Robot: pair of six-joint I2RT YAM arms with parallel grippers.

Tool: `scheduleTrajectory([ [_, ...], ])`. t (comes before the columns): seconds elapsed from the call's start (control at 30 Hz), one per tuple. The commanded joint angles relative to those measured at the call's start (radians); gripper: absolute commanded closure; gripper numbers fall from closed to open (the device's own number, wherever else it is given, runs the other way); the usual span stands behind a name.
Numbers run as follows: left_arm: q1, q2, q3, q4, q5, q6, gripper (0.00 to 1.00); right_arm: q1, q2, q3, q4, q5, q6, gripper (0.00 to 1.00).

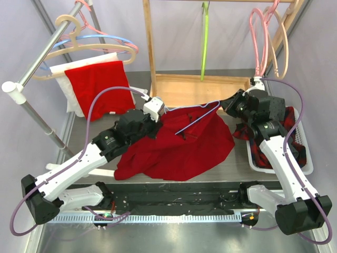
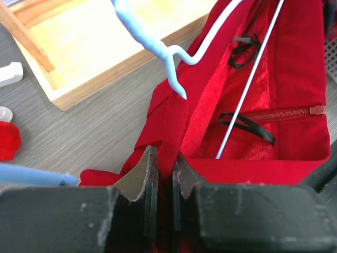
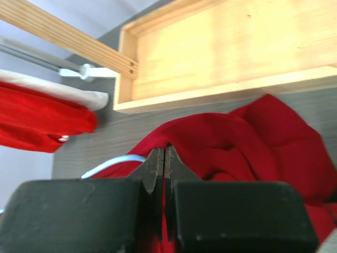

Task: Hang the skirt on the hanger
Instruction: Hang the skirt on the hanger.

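Note:
The red skirt (image 1: 179, 150) lies crumpled mid-table. A thin light-blue hanger (image 1: 199, 117) rests across its upper part. My left gripper (image 1: 159, 115) is at the skirt's upper left edge. In the left wrist view that gripper (image 2: 163, 158) is shut on a fold of the skirt (image 2: 284, 79) at its waistband, with the hanger's hook (image 2: 152, 42) just ahead. My right gripper (image 1: 230, 105) is at the skirt's upper right corner. Seen from the right wrist, the gripper (image 3: 164, 153) is shut with skirt fabric (image 3: 231, 142) puckered at its tips, and a bit of hanger (image 3: 110, 162) shows to the left.
A wooden stand's tray base (image 1: 200, 87) lies just behind the skirt. A white basket (image 1: 307, 166) holding plaid cloth sits at the right. On the left rail (image 1: 37, 63) hang spare hangers (image 1: 89, 45) and a red cloth (image 1: 102, 84). Pink hangers (image 1: 268, 37) hang top right.

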Motion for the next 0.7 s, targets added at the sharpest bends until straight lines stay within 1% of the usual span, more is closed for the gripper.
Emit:
scheduleTrajectory([
  [0.0, -0.002, -0.008, 0.016, -0.056, -0.080, 0.043, 1.00, -0.015, -0.024, 0.059, 0.008, 0.164, -0.096, 0.99],
  [0.13, -0.003, 0.001, 0.001, -0.074, -0.093, 0.052, 1.00, -0.023, -0.039, 0.054, -0.014, 0.198, -0.116, 0.99],
  [0.3, -0.005, 0.017, -0.012, -0.086, -0.135, 0.048, 1.00, -0.029, -0.048, 0.063, 0.014, 0.144, -0.119, 0.99],
  [0.43, -0.015, 0.052, 0.007, -0.097, -0.184, 0.055, 1.00, -0.028, -0.079, 0.068, 0.067, 0.029, -0.120, 0.99],
  [0.53, -0.023, 0.067, 0.018, -0.097, -0.192, 0.063, 1.00, -0.029, -0.097, 0.071, 0.098, -0.072, -0.120, 0.99],
  [0.57, -0.031, 0.078, 0.025, -0.091, -0.190, 0.065, 1.00, -0.029, -0.101, 0.067, 0.110, -0.148, -0.113, 0.99],
  [0.67, -0.048, 0.099, 0.047, -0.076, -0.185, 0.071, 1.00, -0.029, -0.101, 0.033, 0.175, -0.262, -0.091, 0.99],
])
